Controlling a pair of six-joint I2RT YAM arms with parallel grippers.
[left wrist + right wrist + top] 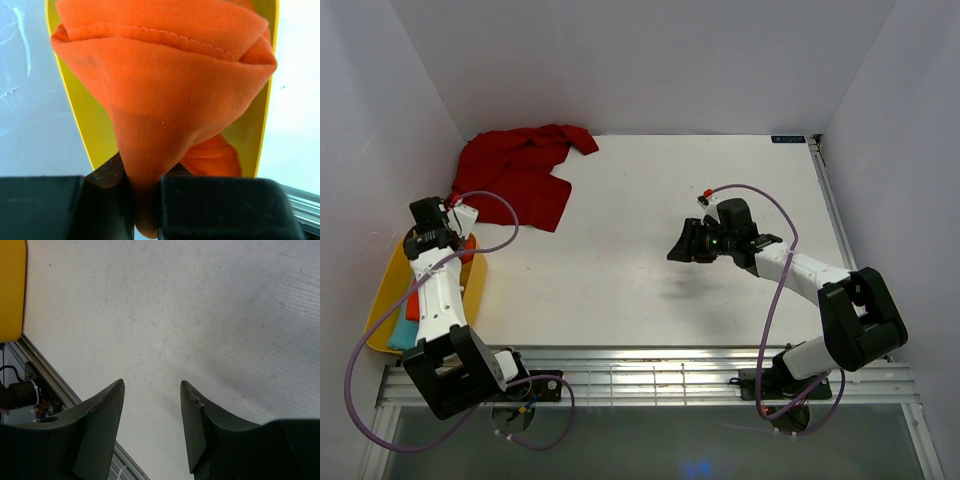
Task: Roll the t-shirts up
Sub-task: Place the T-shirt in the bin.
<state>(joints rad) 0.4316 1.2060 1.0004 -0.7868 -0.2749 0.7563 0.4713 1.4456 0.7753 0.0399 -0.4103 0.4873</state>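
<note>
The left claw (145,200) is clamped on a gathered bunch of the orange shirt (165,90). Only its wrist view shows this grip. The cloth fans out in folds, with a stitched hem at the top, over the yellow tub (95,135). The overhead view shows that arm reaching forward along the table's (650,200) left edge. The right claw (152,390) stands open above the table, with only table surface between its jaws. Its arm is stretched leftward. The crimson shirt (520,170) lies crumpled at the far left corner.
</note>
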